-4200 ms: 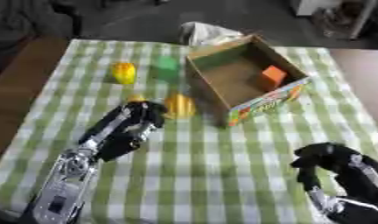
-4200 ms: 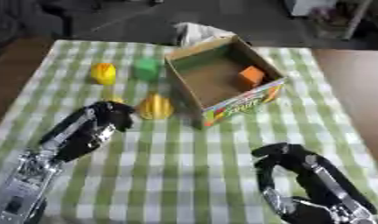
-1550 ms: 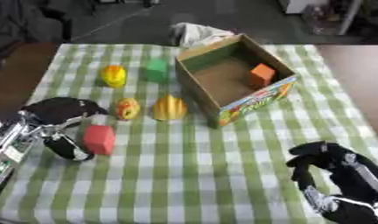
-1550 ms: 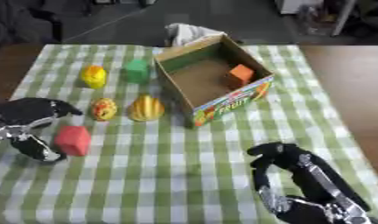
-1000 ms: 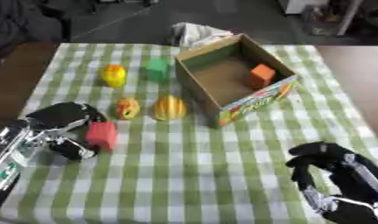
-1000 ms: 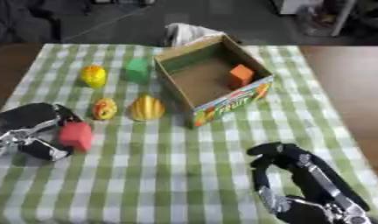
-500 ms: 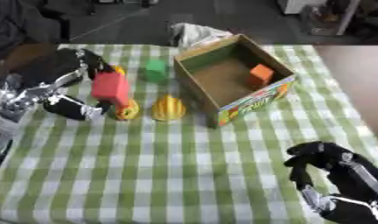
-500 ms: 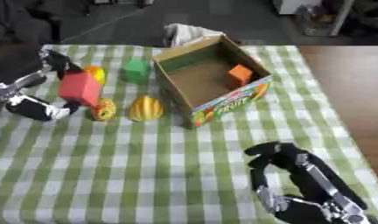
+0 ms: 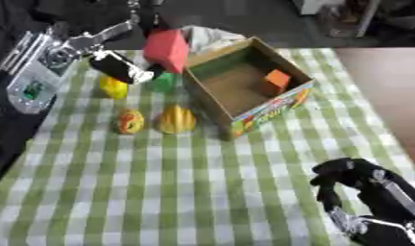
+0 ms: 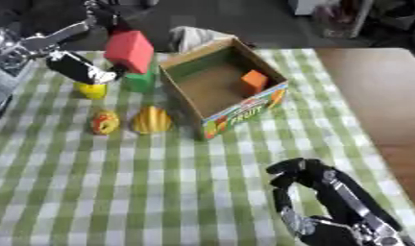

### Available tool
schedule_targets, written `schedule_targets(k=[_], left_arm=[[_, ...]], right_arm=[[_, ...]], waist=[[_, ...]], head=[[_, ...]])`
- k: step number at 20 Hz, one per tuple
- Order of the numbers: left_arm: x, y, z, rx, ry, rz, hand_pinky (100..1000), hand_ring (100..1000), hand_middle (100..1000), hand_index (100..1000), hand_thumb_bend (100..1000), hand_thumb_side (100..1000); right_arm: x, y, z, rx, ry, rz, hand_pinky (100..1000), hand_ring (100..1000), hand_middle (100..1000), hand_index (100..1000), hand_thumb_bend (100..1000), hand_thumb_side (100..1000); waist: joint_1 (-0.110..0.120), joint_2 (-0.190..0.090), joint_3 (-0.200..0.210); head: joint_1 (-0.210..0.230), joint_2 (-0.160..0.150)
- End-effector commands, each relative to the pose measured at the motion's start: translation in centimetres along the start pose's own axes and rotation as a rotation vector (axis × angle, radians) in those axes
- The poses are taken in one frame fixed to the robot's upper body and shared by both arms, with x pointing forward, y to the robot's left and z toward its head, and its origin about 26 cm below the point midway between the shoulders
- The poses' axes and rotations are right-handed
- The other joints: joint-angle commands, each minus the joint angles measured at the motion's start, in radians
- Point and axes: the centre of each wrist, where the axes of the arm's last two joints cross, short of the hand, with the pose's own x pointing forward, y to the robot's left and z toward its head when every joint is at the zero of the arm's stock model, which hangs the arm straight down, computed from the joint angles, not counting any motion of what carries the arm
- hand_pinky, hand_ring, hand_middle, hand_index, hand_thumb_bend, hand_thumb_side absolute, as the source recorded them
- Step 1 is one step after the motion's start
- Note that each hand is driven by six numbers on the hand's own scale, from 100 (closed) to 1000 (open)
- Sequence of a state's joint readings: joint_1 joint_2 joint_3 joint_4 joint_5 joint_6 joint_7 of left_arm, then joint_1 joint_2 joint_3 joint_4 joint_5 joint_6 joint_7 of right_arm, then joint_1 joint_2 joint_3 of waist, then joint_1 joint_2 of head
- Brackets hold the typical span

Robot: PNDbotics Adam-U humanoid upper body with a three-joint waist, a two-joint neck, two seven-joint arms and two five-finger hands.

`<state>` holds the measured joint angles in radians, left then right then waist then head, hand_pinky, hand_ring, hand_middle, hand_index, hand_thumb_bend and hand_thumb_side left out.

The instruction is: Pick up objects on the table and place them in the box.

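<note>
Left hand (image 9: pixel 118 65) pinches red block (image 9: pixel 167 49), held in air just beside far-left wall of open cardboard box (image 9: pixel 213 65).

Advice: carry block over box middle, clear wall, lower beside orange cube (image 9: pixel 275 81), then release.

Right hand (image 9: pixel 362 192) idle, fingers curled, near-right corner of green checked tablecloth (image 9: pixel 186 182).

Yellow fruits (image 9: pixel 177 120) and green cube (image 9: pixel 163 82) wait on left half of cloth. Beyond far edge: dark floor.

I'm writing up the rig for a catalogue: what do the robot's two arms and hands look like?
The left arm is a boxy silver-grey forearm with a small green marking and black joints, ending in a black-and-silver fingered left hand. The right hand is mostly black, with silver showing at its joints.
</note>
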<state>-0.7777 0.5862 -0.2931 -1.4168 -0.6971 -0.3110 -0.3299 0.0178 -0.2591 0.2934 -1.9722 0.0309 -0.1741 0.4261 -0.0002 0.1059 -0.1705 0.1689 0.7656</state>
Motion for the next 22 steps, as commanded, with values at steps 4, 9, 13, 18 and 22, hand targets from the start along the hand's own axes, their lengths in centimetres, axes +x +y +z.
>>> schedule_targets(k=[4,9,13,18,22], left_arm=[[0.3,-2.8,-4.3,0.011,-0.056,-0.085,705,615,571,752,347,217],[1.3,-4.9,-6.3,0.002,-0.115,-0.127,710,635,620,791,339,228],[2.2,-5.7,-7.0,-0.056,-0.154,-0.173,725,661,668,828,406,272],[3.1,-6.3,-7.6,-0.073,-0.167,-0.223,744,692,756,900,473,295],[3.3,-6.0,-7.6,-0.042,-0.146,-0.239,751,703,778,919,457,279]], right_arm=[[0.7,-0.1,-0.5,0.022,-0.036,-0.002,680,483,426,739,100,124],[0.7,0.0,-0.7,0.031,-0.042,-0.007,679,483,427,739,100,125],[0.7,0.0,-0.7,0.033,-0.040,-0.009,679,483,427,739,100,129],[0.7,0.1,-0.8,0.036,-0.043,-0.011,679,482,427,739,100,128],[0.6,0.1,-0.8,0.036,-0.042,-0.011,679,483,428,739,100,129]], waist=[[-0.008,-0.002,-0.019],[-0.009,0.004,-0.026],[-0.007,0.006,-0.030],[-0.008,0.005,-0.037],[-0.005,0.004,-0.038]], head=[[0.001,0.004],[0.007,0.004],[0.008,0.004],[0.008,0.004],[0.007,0.004]])
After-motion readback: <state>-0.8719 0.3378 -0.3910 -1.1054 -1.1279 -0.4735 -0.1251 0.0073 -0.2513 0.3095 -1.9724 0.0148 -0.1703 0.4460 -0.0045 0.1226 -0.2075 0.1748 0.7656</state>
